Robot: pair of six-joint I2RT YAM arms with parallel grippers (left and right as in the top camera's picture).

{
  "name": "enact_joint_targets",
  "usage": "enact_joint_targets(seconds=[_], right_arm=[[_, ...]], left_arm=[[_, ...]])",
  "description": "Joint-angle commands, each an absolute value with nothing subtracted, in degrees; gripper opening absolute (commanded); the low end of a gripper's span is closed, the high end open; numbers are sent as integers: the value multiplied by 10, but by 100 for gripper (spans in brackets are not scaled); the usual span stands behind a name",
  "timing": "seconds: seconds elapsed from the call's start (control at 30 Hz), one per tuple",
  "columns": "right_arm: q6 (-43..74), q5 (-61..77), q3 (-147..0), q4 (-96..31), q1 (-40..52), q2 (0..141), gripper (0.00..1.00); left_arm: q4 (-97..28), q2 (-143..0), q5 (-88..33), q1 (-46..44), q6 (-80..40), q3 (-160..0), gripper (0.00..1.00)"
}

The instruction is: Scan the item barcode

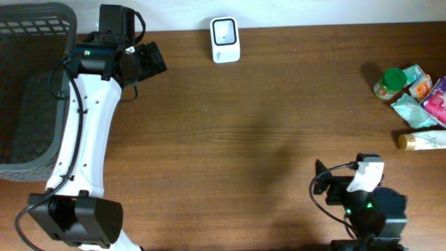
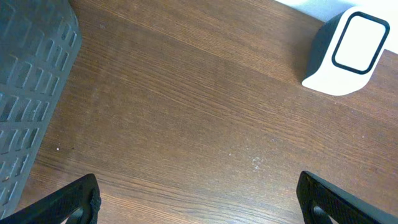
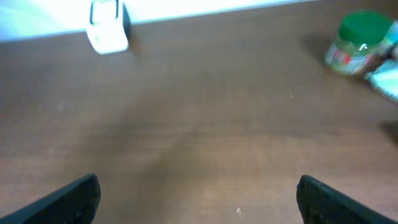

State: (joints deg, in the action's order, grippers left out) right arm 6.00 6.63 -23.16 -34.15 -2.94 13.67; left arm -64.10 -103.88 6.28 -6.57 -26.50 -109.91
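Wooden table (image 1: 230,132) fills my views. My left gripper (image 2: 199,202) hangs wide and empty near the white scanner (image 2: 345,53) at the far edge, a grey basket (image 1: 28,84) on its other side. My right gripper (image 3: 199,199) is wide and empty too, well apart from the green-lidded jar (image 1: 390,82), packets (image 1: 426,97) and tube (image 1: 421,140) at the right edge.
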Motion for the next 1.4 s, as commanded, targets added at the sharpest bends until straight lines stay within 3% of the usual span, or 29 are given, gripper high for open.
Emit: enact_joint_targets(seconds=[0.0, 0.17, 0.37, 0.57, 0.63, 1.2, 1.37], right_arm=[[31, 119, -152, -274, -26, 82, 99], [-29, 144, -91, -200, -26, 2, 99], [-102, 143, -47, -131, -25, 2, 99], [-91, 77, -16, -61, 13, 2, 99], [-25, 30, -3, -26, 6, 2, 99], [20, 8, -3, -46, -8, 2, 99], [20, 2, -3, -47, 25, 2, 99]], left_arm=[[-642, -1042, 67, -66, -254, -1098, 99], [-642, -1042, 67, -66, -254, -1098, 99], [-642, -1042, 67, -66, -254, -1098, 99], [-642, -1042, 67, -66, -254, -1098, 99], [-642, -1042, 67, -66, -254, -1098, 99], [-642, -1042, 67, -66, -254, -1098, 99], [-642, -1042, 67, -66, -254, -1098, 99]])
